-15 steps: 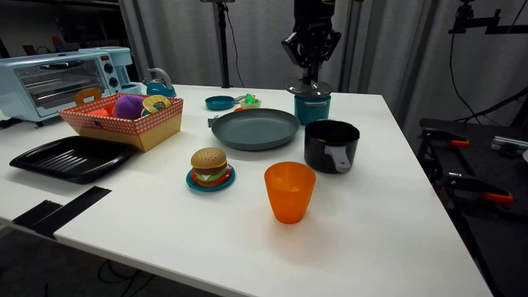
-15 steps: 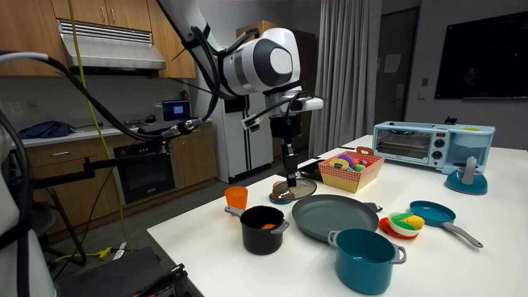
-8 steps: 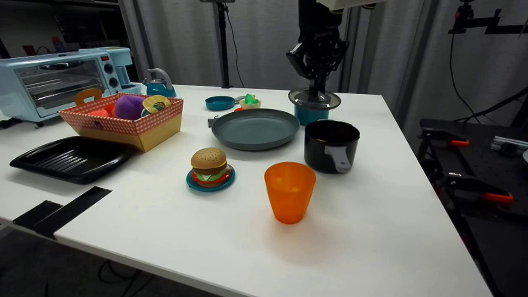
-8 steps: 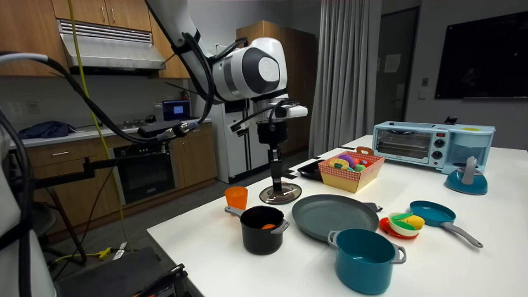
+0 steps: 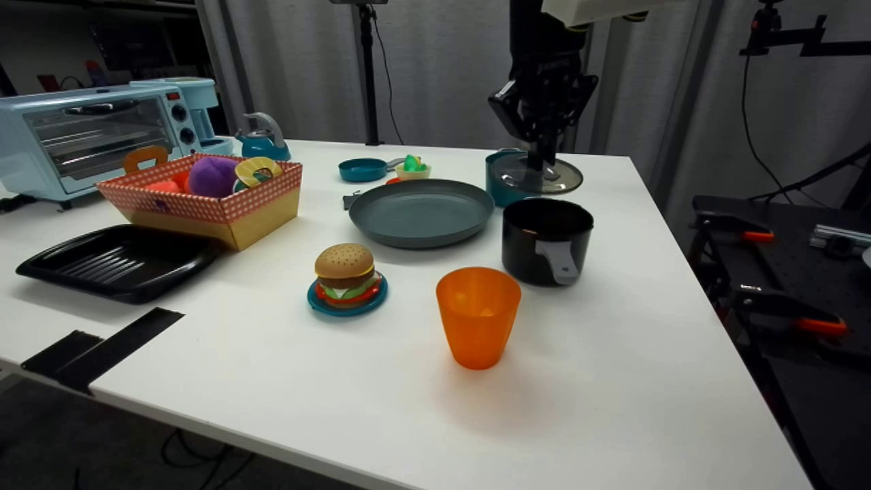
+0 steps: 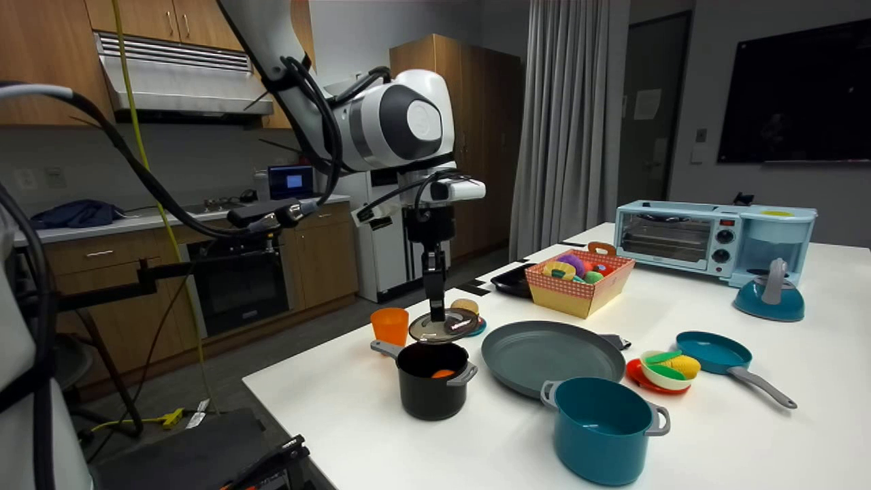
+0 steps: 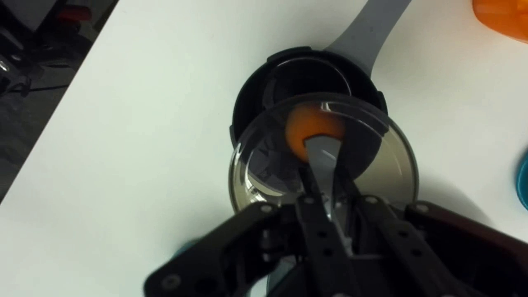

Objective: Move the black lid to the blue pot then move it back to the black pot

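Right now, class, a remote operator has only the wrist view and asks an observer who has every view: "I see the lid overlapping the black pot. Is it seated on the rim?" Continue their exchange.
Observer: No. In both exterior views the lid hangs higher than the rim of the black pot, not seated on it.
Operator: The other pot barely enters my picture. Is it covered?
Observer: No. In an exterior view the blue pot has an open mouth, with no lid on it.
Operator: I get only one edge of the orange cup. Upright or lying down?
Observer: Upright, mouth up, in both exterior views.
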You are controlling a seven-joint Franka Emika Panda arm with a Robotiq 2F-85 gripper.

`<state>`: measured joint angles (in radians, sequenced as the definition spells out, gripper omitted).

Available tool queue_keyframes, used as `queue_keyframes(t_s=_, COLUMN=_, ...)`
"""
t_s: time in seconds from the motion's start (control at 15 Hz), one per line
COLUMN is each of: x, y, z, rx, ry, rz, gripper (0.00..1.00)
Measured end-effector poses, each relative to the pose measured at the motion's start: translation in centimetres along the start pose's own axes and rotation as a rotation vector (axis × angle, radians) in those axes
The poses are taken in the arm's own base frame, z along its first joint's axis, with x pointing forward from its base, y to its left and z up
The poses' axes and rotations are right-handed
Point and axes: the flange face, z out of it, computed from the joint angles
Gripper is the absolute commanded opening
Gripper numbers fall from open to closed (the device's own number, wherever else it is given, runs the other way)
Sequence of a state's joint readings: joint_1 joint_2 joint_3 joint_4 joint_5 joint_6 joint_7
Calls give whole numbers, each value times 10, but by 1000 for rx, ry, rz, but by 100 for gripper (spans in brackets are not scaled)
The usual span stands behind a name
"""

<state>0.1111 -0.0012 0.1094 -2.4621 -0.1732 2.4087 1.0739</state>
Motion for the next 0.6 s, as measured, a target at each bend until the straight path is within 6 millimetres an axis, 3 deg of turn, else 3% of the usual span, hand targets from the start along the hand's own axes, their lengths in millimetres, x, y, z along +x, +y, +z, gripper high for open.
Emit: queue_keyframes(t_s=0.6, x=-28, y=20, z=5, rx=-7, ry=-15, rz=42, gripper=4)
